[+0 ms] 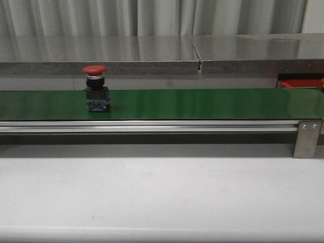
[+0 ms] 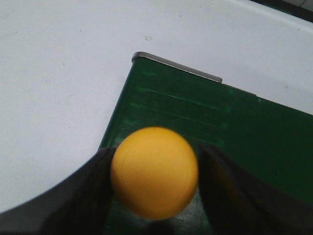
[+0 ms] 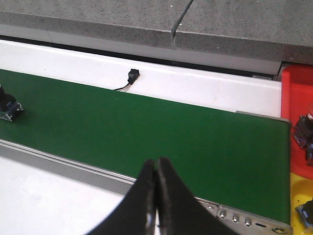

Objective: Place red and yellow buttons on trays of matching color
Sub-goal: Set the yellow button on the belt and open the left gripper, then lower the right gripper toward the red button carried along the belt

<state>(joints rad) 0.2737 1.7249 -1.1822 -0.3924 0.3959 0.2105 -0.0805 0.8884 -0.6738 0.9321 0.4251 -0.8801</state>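
A red button (image 1: 95, 83) with a black and blue base stands upright on the green belt (image 1: 202, 104), toward its left; only its base (image 3: 7, 105) shows in the right wrist view. My left gripper (image 2: 154, 182) is half open around a yellow button (image 2: 154, 169), its dark fingers on both sides of the cap, above the belt's end (image 2: 220, 127). My right gripper (image 3: 156, 169) is shut with nothing in it, over the belt's near rail. The red tray (image 3: 293, 93) and the yellow tray (image 3: 299, 193) lie past the belt's right end. Neither gripper shows in the front view.
A dark button base (image 3: 304, 132) lies in the red tray and another (image 3: 305, 213) in the yellow tray. A small black sensor with a wire (image 3: 132, 76) sits behind the belt. A grey stone counter (image 1: 152, 50) runs along the back, a white tabletop (image 1: 162, 197) in front.
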